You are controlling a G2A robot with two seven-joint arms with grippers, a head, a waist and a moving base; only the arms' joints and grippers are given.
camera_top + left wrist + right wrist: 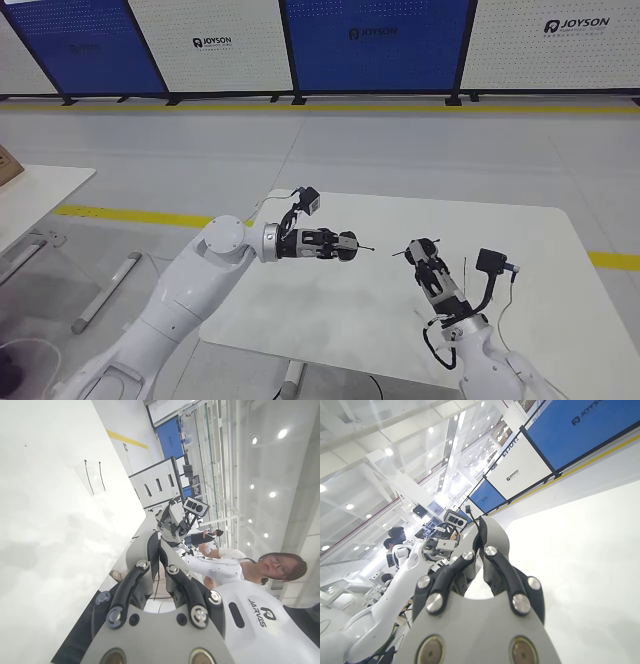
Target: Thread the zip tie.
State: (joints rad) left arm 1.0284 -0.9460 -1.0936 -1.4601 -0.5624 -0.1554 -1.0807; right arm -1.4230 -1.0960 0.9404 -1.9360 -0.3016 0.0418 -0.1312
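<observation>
Right gripper: on the right, raised above the counter, clenched on the zip tie. The tie's square head pokes out past the fingertips.
Left gripper: about as far out, facing the right one, clamped on a thin black strip. The strip's tip points across the small gap. I cannot tell whether it belongs to the same tie.
Step in hand: likely lining the tip up with the head's slot.
Doing it well: keep the head steady and turn the slot square to the tip. Feed slowly and straight, because a short free end buckles less.
Tie material: narrow, black and flexible, likely nylon, with a small blocky head.
Spare ties: two lie side by side, slightly curved, by the right gripper on the counter.
Counter surface: white, smooth and matt, with rounded corners.
</observation>
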